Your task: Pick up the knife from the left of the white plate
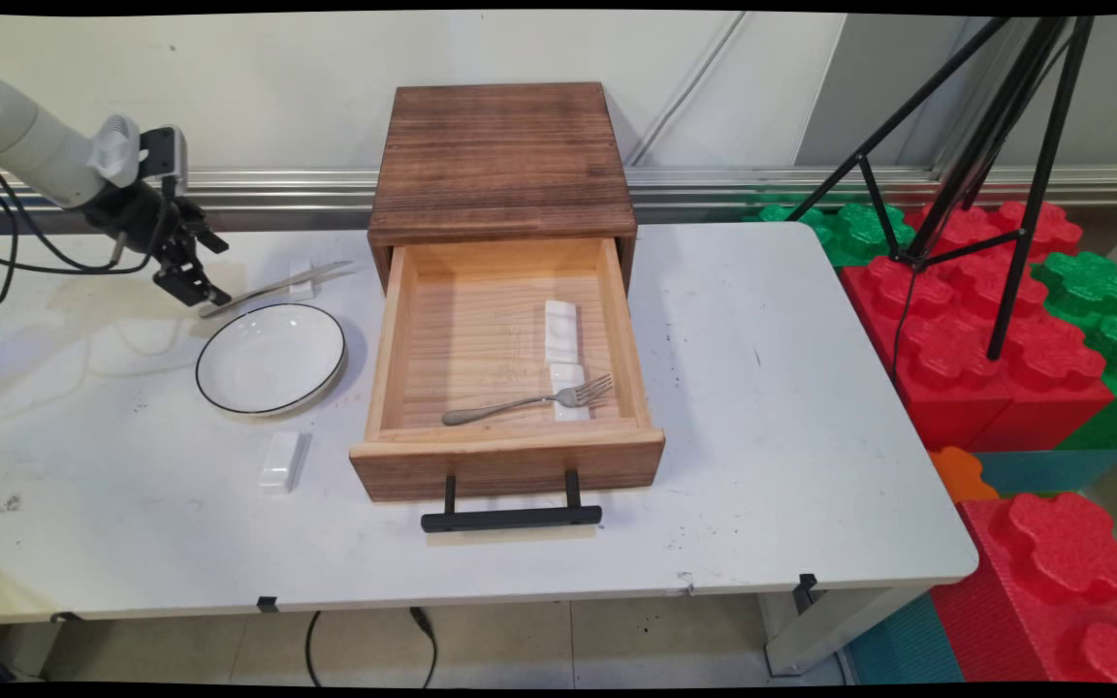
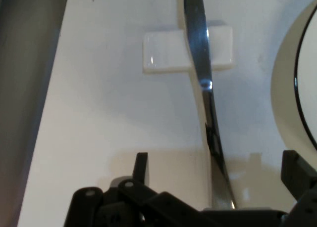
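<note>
My gripper [image 1: 192, 286] hangs low over the table's far left, open. In the hand view its two fingertips [image 2: 141, 163] stand wide apart on either side of the handle end of a metal knife [image 2: 204, 83]. The knife [image 1: 272, 288] lies with its blade across a small white rest [image 2: 163, 56], and I cannot tell whether the fingers touch it. A white plate with a dark rim [image 1: 271, 359] sits just in front of the knife.
A wooden box [image 1: 500, 155] stands mid-table with its drawer [image 1: 382, 368] pulled out. Inside the drawer lie a fork [image 1: 525, 400] and two white rests [image 1: 560, 330]. Another white rest [image 1: 279, 460] lies in front of the plate. A black tripod [image 1: 995, 165] and foam blocks [image 1: 995, 378] stand to the right.
</note>
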`<state>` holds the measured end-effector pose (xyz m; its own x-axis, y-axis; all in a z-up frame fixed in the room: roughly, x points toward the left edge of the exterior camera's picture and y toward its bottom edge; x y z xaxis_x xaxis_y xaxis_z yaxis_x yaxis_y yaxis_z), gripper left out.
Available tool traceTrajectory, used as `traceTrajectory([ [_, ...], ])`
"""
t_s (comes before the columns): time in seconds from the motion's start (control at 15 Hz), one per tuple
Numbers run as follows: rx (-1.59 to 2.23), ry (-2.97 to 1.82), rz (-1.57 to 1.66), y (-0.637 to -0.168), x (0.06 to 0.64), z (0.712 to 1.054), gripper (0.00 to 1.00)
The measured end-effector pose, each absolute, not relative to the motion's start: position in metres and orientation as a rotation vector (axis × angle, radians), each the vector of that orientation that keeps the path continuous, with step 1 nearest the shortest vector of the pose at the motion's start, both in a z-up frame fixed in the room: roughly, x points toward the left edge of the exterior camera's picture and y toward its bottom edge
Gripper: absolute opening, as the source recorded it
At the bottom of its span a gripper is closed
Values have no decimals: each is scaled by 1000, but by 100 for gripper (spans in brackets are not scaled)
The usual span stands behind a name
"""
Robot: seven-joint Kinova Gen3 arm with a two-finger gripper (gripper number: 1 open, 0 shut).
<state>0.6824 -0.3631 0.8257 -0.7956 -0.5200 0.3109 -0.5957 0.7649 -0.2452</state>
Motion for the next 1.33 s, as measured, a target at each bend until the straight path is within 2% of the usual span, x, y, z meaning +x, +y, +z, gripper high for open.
traceTrajectory([
  [1.33, 956, -2680, 421, -401, 675, 797, 100],
])
